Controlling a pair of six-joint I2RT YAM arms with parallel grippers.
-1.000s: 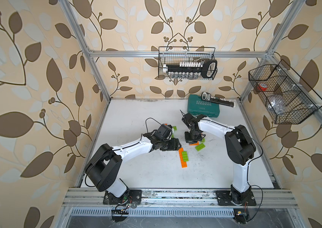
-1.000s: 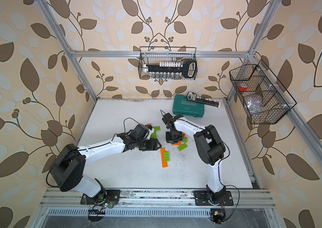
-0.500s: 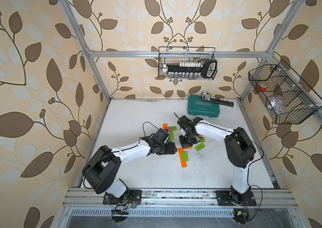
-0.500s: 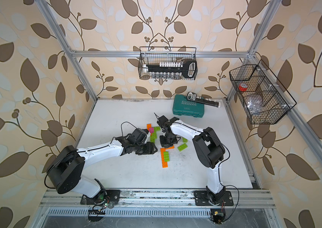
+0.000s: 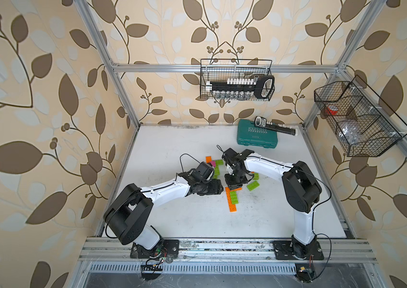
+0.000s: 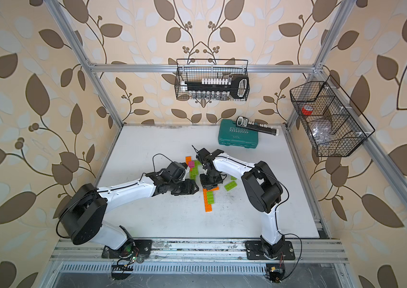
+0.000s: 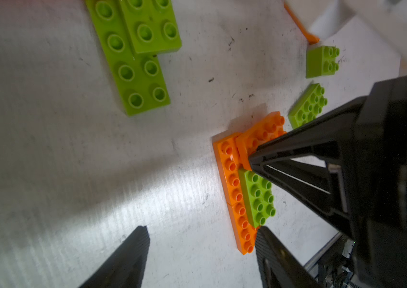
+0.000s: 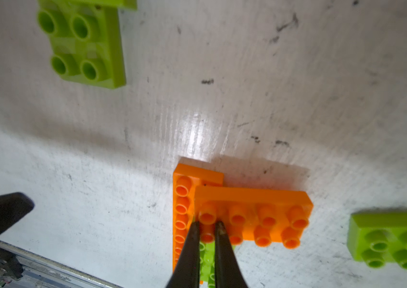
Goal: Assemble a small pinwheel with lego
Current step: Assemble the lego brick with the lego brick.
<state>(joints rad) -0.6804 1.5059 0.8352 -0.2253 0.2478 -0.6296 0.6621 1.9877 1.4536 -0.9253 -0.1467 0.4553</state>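
Lego assembly (image 5: 232,199) lies on the white table (image 5: 167,219) near the centre of both top views: a long orange strip (image 7: 235,197) carrying a lime brick (image 7: 258,199) and, crosswise at its upper end, an orange brick (image 8: 252,217). The right gripper (image 8: 207,224) is clenched almost together, tips resting on that crosswise brick's studs. Just left of it in a top view, the left gripper (image 5: 218,190) hangs with its claw spread wide and empty. To the right lie loose lime bricks (image 5: 253,185); above sit a pink brick (image 5: 213,163) and a spare orange piece (image 5: 208,159). A teal case (image 5: 257,136) sits towards the upper right
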